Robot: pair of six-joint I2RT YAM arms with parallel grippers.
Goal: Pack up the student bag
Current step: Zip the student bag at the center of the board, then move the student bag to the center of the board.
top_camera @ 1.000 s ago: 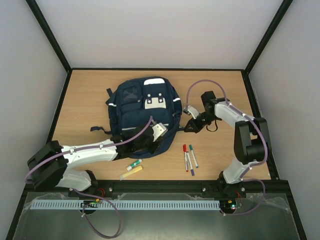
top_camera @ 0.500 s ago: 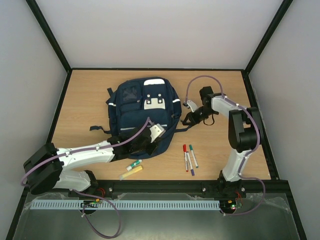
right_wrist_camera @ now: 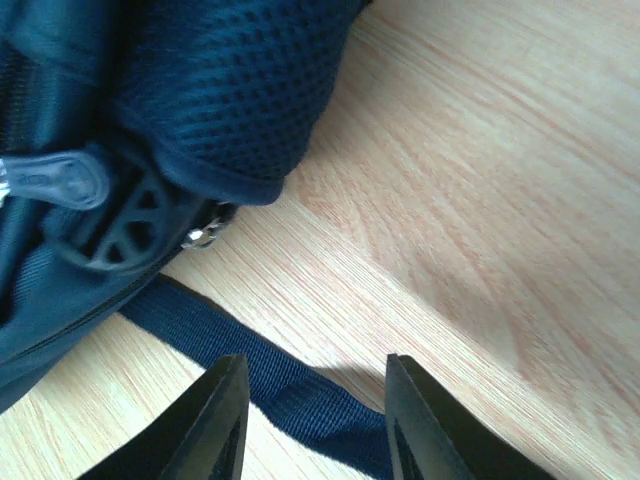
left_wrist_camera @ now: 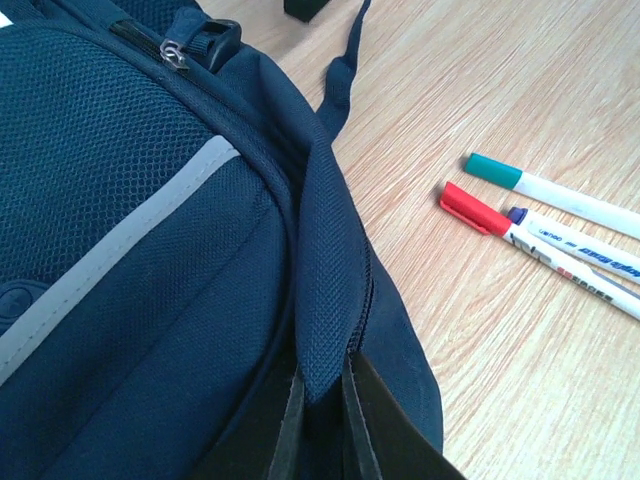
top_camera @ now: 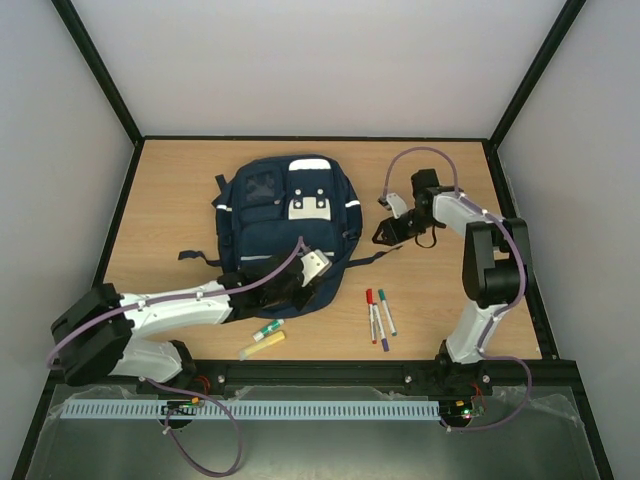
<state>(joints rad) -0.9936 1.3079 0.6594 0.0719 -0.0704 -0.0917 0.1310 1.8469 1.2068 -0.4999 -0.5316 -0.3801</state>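
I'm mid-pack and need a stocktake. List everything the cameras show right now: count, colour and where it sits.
backpack: one, navy with white stripes, lying flat mid-table.
strap: one, dark blue, trailing on the wood at the backpack's right side.
markers: three, white with red, blue and green caps, side by side right of the backpack's near end.
small pen: one, white and green, just below the backpack's near end.
yellow pen: one, yellow, beside the small pen.
table: one, light wood.
left claw: one, black, shut on a fold at the backpack's near edge.
right claw: one, black, open over the strap.
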